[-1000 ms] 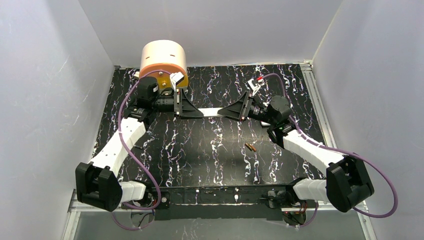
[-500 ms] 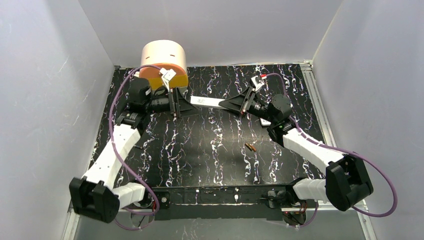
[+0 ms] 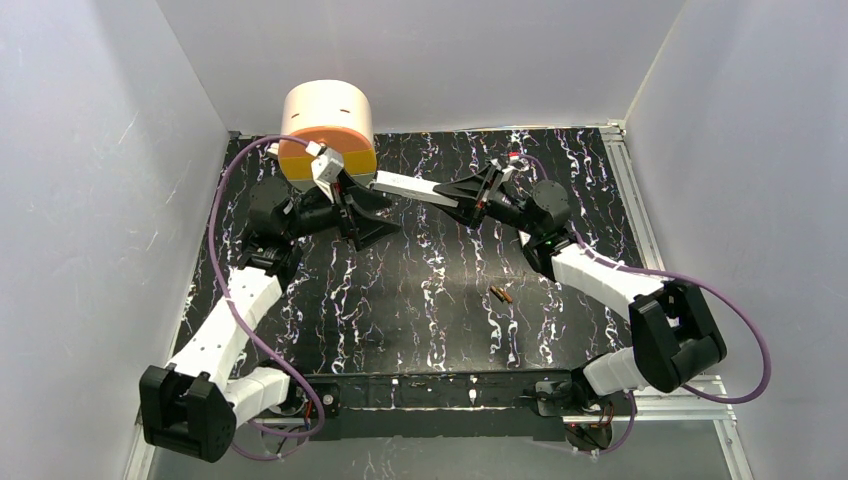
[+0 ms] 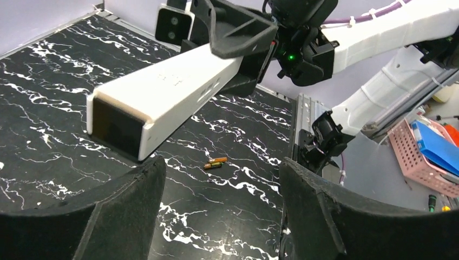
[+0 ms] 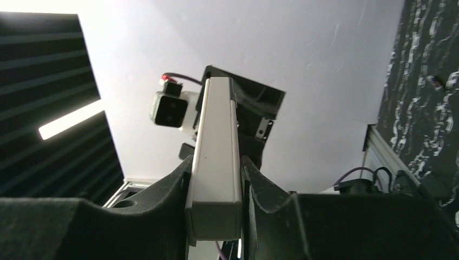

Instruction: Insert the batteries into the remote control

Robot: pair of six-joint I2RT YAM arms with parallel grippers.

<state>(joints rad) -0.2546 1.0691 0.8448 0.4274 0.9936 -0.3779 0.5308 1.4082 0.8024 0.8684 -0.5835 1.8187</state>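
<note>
Far left on the worktop (image 3: pixel 440 320), beside a round orange-and-tan drum (image 3: pixel 325 125), the left pincer (image 3: pixel 383 212) stands open, holding nothing. Just right of it, the white remote control (image 3: pixel 405 186) hangs tilted above the surface, its right end clamped in the right pincer (image 3: pixel 455 193). Nearer, right of centre, the two batteries (image 3: pixel 501 294) lie touching.

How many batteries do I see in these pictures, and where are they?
2. Both batteries lie side by side on the table, right of centre, not held. More could be hidden inside the remote control.
</note>
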